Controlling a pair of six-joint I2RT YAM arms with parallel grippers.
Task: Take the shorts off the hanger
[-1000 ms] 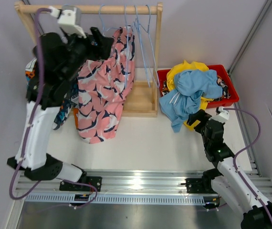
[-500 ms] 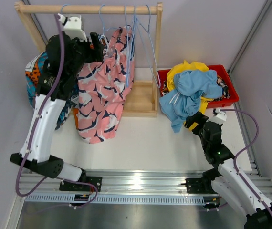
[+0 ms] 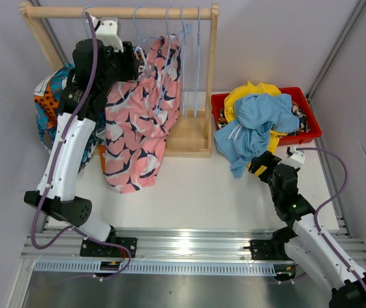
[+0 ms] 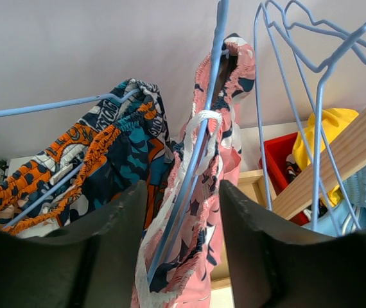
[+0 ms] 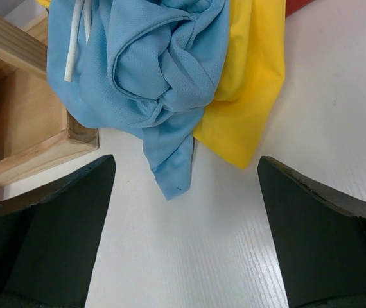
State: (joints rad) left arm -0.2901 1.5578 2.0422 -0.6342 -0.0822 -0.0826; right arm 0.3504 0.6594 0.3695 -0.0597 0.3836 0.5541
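Observation:
The pink shorts with dark marks (image 3: 141, 122) hang from a blue hanger (image 4: 199, 141) on the wooden rack's rail (image 3: 151, 11). My left gripper (image 3: 131, 61) is high up at their waistband. In the left wrist view it (image 4: 183, 256) is open, with the pink shorts (image 4: 228, 115) and the hanger wire between its jaws. The teal-orange patchwork shorts (image 3: 48, 102) hang to the left; they also show in the left wrist view (image 4: 125, 141). My right gripper (image 3: 266, 163) is open and empty over the table, just before the light blue shorts (image 5: 151, 64) and the yellow shorts (image 5: 247, 83).
A red bin (image 3: 308, 125) at the right holds the yellow and light blue shorts, which spill over its front. Several empty blue hangers (image 3: 189, 38) hang at the rail's right end. The rack's wooden base (image 3: 186, 135) and right post (image 3: 212, 70) stand mid-table.
My left arm has swung its wrist in toward the top of the pink shorts. The empty hangers have shifted. The right gripper moved slightly forward, then stayed.

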